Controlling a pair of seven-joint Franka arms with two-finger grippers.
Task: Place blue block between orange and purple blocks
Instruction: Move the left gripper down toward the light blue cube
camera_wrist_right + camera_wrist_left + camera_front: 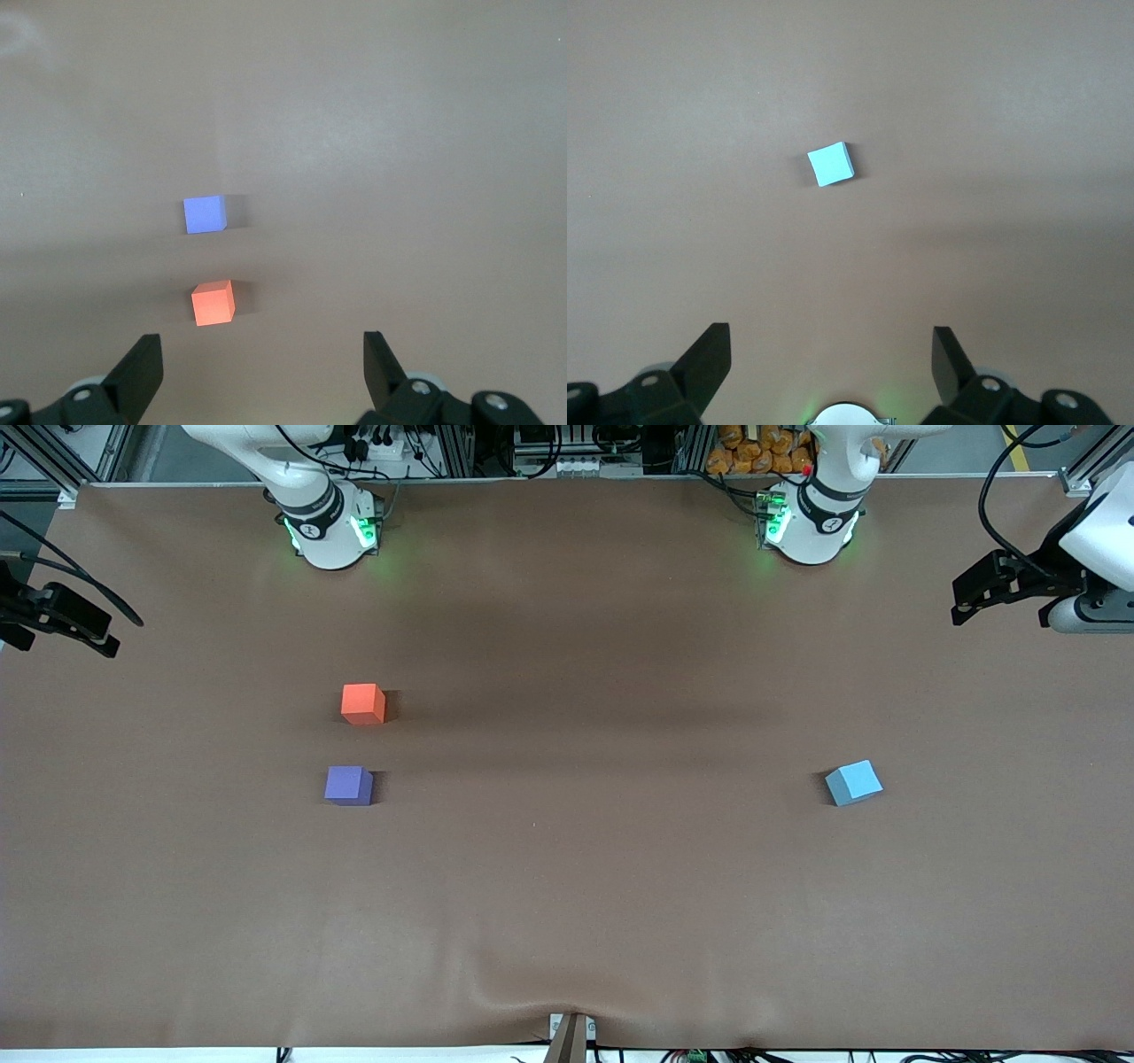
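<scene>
Front view, and nothing has been touched yet. Nearest to that camera sit two cubes about level: the small violet-purple matte cube (348, 786) toward the right arm's end of the brown table (567, 921), and the small sky-blue matte cube (854, 782) well apart from it, toward the left arm's end, turned a little askew. Just farther from the camera than the purple one sits the bright orange-red matte cube (363, 703), with only a narrow gap between the pair.

Up top, both arms hang high. The left gripper (833, 372) hovers over the blue cube, fingers spread wide, holding nothing. The right gripper (261, 372) waits over the orange and purple pair, likewise spread and empty.

That blue cube looks light and foam-like, probably a touch squashy, with matte faces that should not slip. I'd pinch it across two opposite flat sides, wrist turned to match its skew. The tight gap will want a careful drop.
</scene>
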